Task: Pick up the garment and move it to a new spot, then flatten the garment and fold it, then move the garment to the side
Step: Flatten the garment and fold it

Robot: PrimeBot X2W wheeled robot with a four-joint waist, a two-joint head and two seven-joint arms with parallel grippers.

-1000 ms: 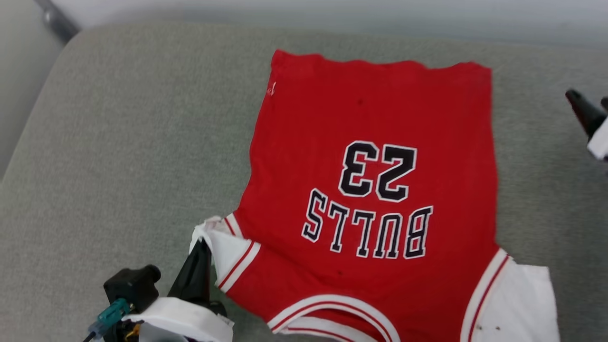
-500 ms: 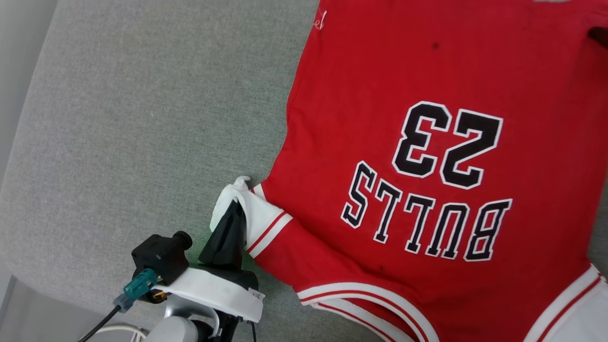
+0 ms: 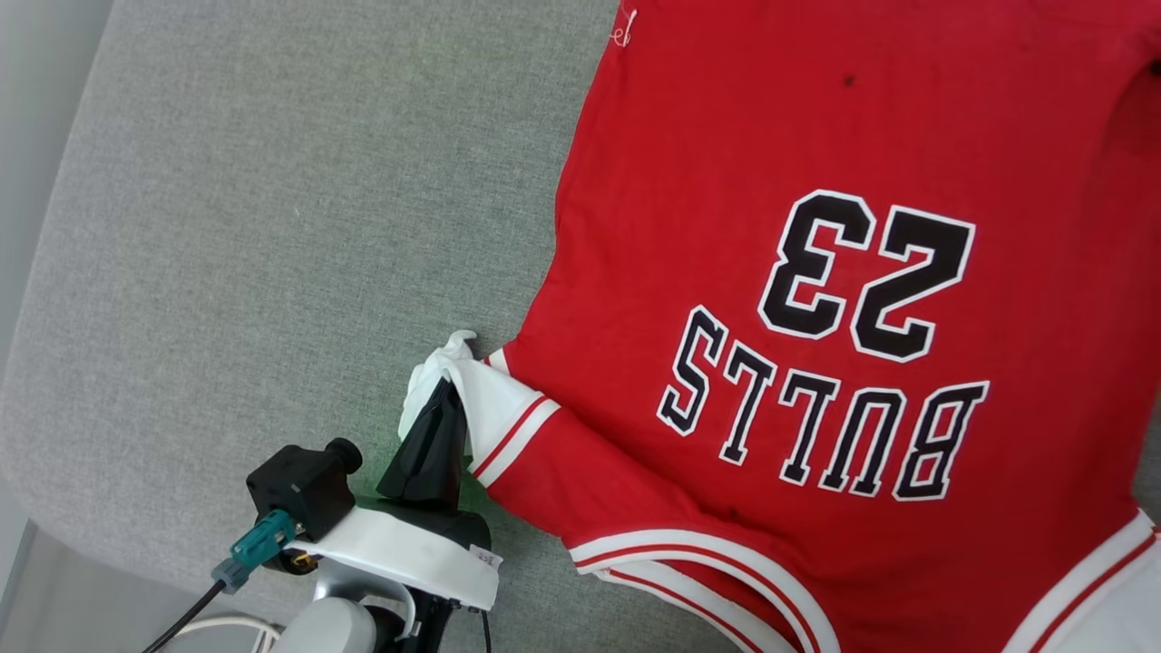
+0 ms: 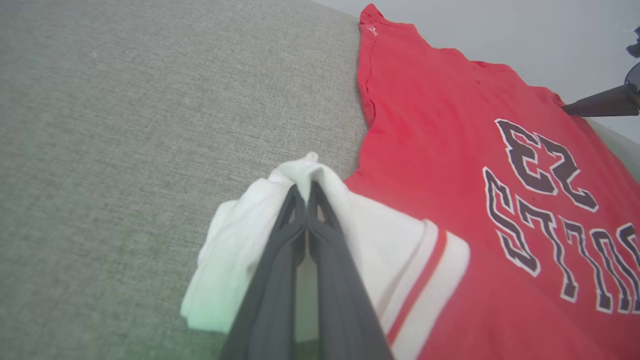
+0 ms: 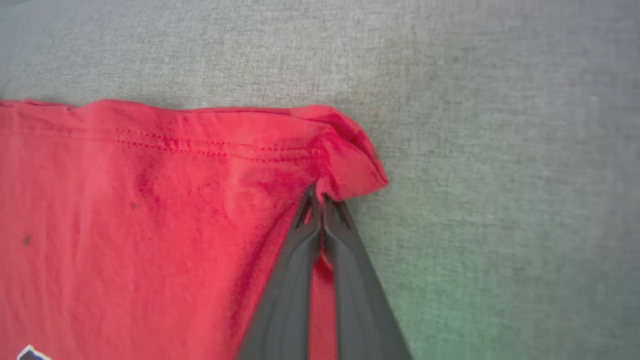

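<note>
The garment (image 3: pixel 816 136), a red jersey with black "BULLS 23" lettering, lies spread on a grey cushion with the print facing up. My left gripper (image 3: pixel 444 392) is shut on its white short sleeve (image 3: pixel 494 404) at the garment's lower left. In the left wrist view the fingertips (image 4: pixel 306 189) pinch a bunched fold of that sleeve (image 4: pixel 235 240). My right gripper (image 5: pixel 320 196) is shut on the puckered corner of the red hem (image 5: pixel 350 160). That same right gripper (image 4: pixel 595 106) reaches the garment's far edge in the left wrist view.
The grey cushion (image 3: pixel 227 227) stretches bare to the left of the garment, and its rounded edge (image 3: pixel 54 199) meets a pale floor. A black camera with a teal plug (image 3: pixel 263 537) and a cable sits on my left wrist.
The head camera has shifted and sits closer. My right gripper, open beside the garment a second ago, has shut on the hem corner. The left gripper keeps its hold on the sleeve.
</note>
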